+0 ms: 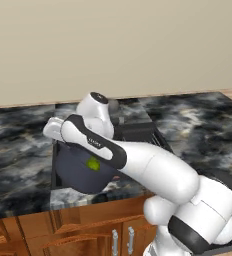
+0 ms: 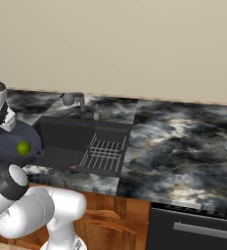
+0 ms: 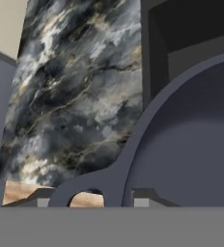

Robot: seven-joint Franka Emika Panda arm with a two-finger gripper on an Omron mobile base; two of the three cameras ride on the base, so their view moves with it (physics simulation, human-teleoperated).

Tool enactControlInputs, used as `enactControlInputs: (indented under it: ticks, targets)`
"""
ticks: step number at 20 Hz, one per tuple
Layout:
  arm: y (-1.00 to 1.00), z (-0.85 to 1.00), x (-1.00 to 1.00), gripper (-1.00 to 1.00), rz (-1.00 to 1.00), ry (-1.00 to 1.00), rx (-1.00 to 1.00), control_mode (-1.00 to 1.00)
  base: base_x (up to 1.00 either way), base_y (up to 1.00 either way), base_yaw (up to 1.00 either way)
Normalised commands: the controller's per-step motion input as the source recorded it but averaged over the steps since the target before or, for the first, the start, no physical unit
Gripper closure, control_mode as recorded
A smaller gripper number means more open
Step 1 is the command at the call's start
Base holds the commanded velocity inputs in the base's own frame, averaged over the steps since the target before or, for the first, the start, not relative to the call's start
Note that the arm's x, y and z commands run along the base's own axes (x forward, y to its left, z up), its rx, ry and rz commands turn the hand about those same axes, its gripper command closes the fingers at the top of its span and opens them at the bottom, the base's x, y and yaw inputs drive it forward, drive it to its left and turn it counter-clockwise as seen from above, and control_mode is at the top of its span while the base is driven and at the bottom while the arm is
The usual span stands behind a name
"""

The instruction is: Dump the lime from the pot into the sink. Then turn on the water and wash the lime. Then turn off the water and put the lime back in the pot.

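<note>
One pot (image 1: 83, 172) hangs tilted over the sink (image 2: 61, 134), lifted by the arm.
The gripper (image 3: 113, 202) is clamped on the pot's rim beside a loop handle; the lime (image 1: 93, 163), yellow-green, sits inside the tipped blue-grey bowl. The white arm hides much of the basin from the left; the right base view shows the wire rack (image 2: 104, 151) and faucet (image 2: 74, 100). Marbled counter (image 2: 184, 146) surrounds, wooden cabinets (image 1: 78, 232) below.

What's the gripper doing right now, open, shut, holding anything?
Gripper: shut on the pot at its rim by a loop handle, holding it tipped at the sink with the lime inside.
</note>
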Motion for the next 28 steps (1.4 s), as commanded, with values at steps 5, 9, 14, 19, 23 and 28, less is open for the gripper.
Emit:
enactControlInputs:
  ticks: [5,9,14,19,23,28]
  targets:
    - [0.31,0.02,0.72,1.0,0.0,0.0,0.13,-1.0,0.0,0.0,0.0]
    - [0.26,0.1,0.69,1.0,0.0,0.0,0.11,-1.0,0.0,0.0,0.0]
    - [0.17,0.24,0.54,1.0,0.0,0.0,0.07,-1.0,0.0,0.0,0.0]
    - [0.12,0.35,0.51,1.0,0.0,0.0,0.03,-1.0,0.0,0.0,0.0]
    - [0.07,0.32,0.62,1.0,0.0,0.0,0.01,-1.0,0.0,0.0,0.0]
    - [0.0,0.3,0.65,1.0,0.0,0.0,0.02,-1.0,0.0,0.0,0.0]
